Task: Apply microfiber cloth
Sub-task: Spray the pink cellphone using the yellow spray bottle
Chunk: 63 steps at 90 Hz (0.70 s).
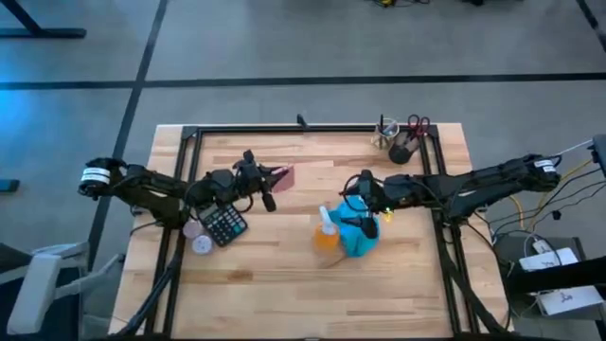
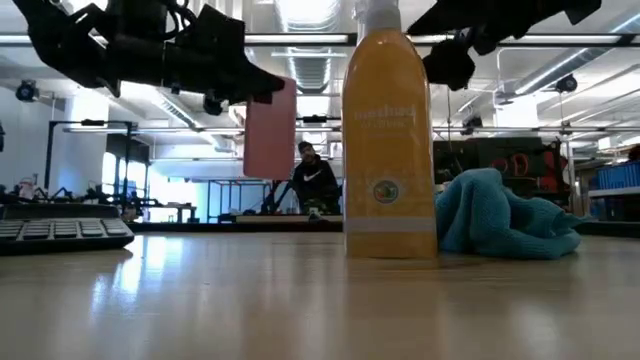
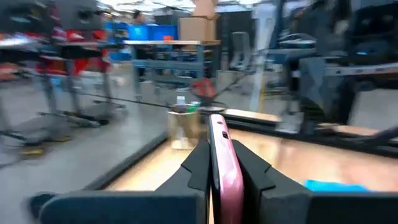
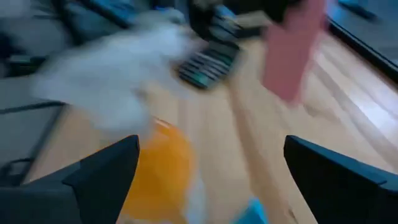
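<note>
From above, my left pincer (image 1: 280, 176) is clamped on a pink phone (image 1: 284, 175) near the desk's (image 1: 265, 284) middle, while my right pincer (image 1: 361, 201) hangs wide open over the microfiber cloth (image 1: 358, 239), bunched beside the orange bottle (image 1: 327, 234). A cup (image 1: 384, 138) of pens and a dark holder (image 1: 402, 150) with scissors (image 1: 418, 124) stand at the far right corner.

Level with the desk, the cloth (image 2: 500, 215) touches the bottle (image 2: 388, 130).

My left wrist view shows fingers (image 3: 198, 165) pressed against the phone's (image 3: 221, 158) sides.

My right wrist view shows fingers (image 4: 106, 168) spread far apart.
</note>
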Each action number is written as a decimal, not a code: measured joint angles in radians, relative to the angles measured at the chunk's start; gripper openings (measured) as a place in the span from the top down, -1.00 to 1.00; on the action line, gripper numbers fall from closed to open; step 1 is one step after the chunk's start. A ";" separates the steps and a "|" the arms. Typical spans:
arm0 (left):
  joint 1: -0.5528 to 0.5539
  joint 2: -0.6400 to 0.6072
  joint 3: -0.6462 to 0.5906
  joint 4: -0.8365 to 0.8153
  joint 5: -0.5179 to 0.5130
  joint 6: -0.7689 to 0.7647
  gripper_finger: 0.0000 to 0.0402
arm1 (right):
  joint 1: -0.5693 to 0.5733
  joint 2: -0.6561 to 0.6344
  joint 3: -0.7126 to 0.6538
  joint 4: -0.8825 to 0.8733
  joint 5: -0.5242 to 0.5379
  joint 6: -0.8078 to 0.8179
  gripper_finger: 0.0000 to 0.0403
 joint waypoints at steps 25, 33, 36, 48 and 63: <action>0.000 0.000 0.074 -0.045 0.023 0.004 0.92 | -0.006 0.027 -0.035 0.103 -0.042 -0.151 -0.89; 0.000 0.000 0.109 -0.098 0.025 0.004 0.92 | -0.013 0.056 -0.049 0.142 -0.045 -0.179 -0.89; 0.000 0.000 0.122 -0.115 0.025 0.006 0.92 | -0.016 0.068 -0.050 0.162 -0.044 -0.194 -0.89; 0.001 0.011 0.174 -0.130 0.030 0.021 0.92 | -0.018 0.118 -0.053 0.270 -0.082 -0.251 -0.89; 0.000 0.043 0.257 -0.156 0.051 0.027 0.92 | -0.019 0.183 -0.050 0.353 -0.100 -0.262 -0.89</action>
